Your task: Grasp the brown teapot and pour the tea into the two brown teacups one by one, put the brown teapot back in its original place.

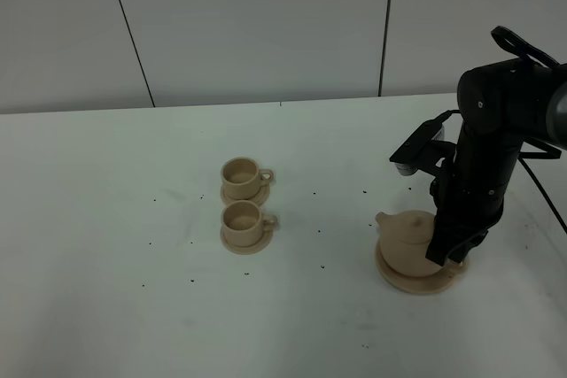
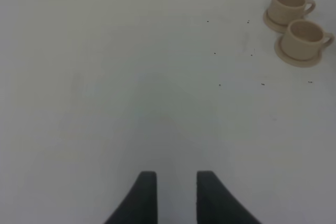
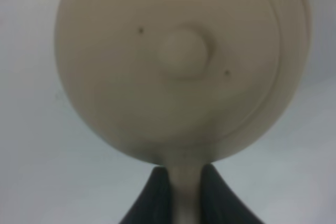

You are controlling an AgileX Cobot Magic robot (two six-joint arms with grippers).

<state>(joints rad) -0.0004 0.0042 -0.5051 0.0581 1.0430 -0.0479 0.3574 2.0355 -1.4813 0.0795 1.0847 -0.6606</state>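
Observation:
The brown teapot (image 1: 406,238) sits on its wide saucer (image 1: 416,287) at the right of the table, spout pointing left. My right gripper (image 1: 448,251) comes down on the pot's right side and is shut on the loop handle (image 3: 184,195); the right wrist view is filled by the lid and knob (image 3: 181,53). The two brown teacups (image 1: 240,174) (image 1: 242,217) stand on small saucers near the middle, one behind the other, handles to the right. My left gripper (image 2: 176,198) is open over bare table, with both cups (image 2: 287,4) (image 2: 303,35) far from its fingers.
The white table (image 1: 106,219) carries scattered small dark specks (image 1: 320,232) between the cups and the teapot. A pale panelled wall (image 1: 266,24) runs behind the table's far edge. The right arm's black links rise above the teapot.

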